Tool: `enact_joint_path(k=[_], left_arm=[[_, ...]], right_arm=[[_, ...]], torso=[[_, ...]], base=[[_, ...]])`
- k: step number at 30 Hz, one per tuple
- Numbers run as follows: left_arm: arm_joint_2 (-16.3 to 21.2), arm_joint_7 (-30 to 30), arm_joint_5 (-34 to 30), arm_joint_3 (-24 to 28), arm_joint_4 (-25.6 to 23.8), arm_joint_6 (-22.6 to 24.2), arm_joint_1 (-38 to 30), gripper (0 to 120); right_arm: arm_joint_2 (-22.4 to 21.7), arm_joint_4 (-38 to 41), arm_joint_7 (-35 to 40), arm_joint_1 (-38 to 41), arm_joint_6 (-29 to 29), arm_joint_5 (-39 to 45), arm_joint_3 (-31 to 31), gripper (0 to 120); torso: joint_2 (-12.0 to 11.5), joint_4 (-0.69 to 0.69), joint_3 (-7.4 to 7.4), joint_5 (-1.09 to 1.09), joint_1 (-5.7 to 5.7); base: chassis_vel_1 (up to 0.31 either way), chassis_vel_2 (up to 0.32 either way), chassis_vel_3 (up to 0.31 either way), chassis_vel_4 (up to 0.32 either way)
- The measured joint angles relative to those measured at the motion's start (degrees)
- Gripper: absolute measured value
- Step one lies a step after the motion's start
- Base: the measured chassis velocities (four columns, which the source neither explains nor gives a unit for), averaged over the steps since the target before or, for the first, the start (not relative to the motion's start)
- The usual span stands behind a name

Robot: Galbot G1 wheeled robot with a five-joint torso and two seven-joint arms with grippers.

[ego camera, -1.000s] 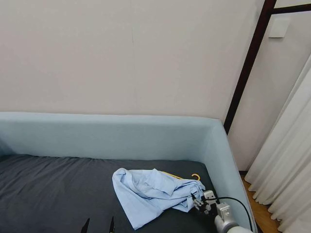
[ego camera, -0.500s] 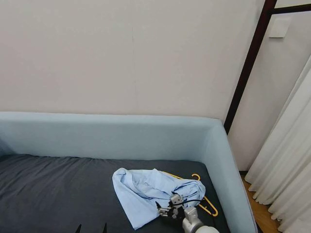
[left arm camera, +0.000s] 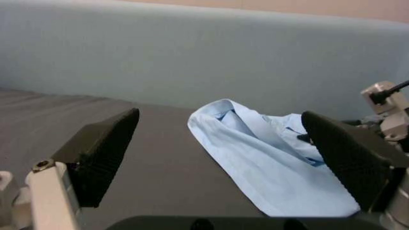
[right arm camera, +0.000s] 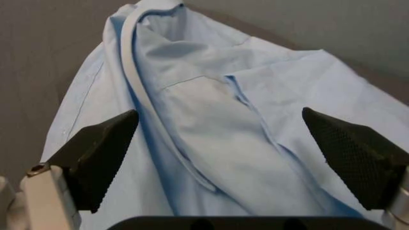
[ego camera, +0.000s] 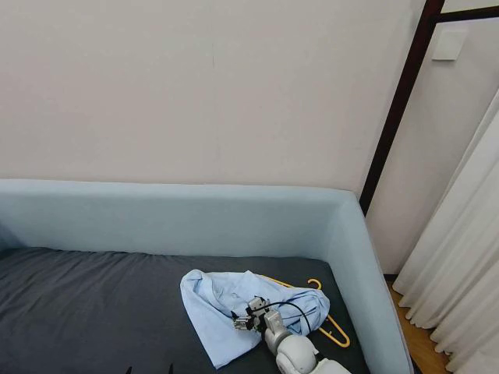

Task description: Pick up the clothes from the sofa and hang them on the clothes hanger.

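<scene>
Left gripper (left arm camera: 220, 115) low at the sofa's near edge, fingers apart | right gripper (right arm camera: 220, 115) has slid left onto the light-blue shirt (ego camera: 222, 300), jaws spread wide | shirt crumpled on dark sofa (ego camera: 156, 222) seat, orange hanger (ego camera: 334, 333) now uncovered beside it

A crumpled light blue shirt (ego camera: 214, 308) lies on the dark seat of the pale blue sofa (ego camera: 195, 218). An orange hanger (ego camera: 334, 330) is partly under its right side. The right end effector (ego camera: 238, 321) is over the shirt's middle, perhaps touching the cloth.
</scene>
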Motion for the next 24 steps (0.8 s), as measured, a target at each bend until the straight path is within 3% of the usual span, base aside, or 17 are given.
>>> enact_joint_path(k=[5,9,18,24], left_arm=[[-0.1,0.0,0.0,-0.1,0.5,-0.2,-0.1,100],[-0.2,0.0,-0.1,-0.5,0.7,-0.6,0.1,100],[-0.8,0.0,-0.2,-0.7,1.2,-1.5,0.5,100],[-0.7,0.0,-0.2,-0.5,1.3,-1.5,0.2,100]], right_arm=[[3.6,-5.2,-0.8,2.2,1.0,-0.3,-1.1,97],[5.9,-9.7,-1.0,3.9,2.0,-1.2,-2.0,88],[7.4,-15.2,-1.6,4.8,3.8,-1.4,-1.3,50],[7.6,-14.2,-1.4,4.5,4.5,-0.7,-0.4,34]], torso=[[0.0,0.01,0.00,0.01,0.00],[0.0,0.01,0.00,0.01,0.00],[0.0,0.00,0.00,0.01,0.00],[0.0,0.00,0.00,0.02,0.00]], base=[[0.000,0.000,0.000,0.000],[0.000,0.000,0.000,0.000],[0.000,0.000,0.000,0.000],[0.000,0.000,0.000,0.000]])
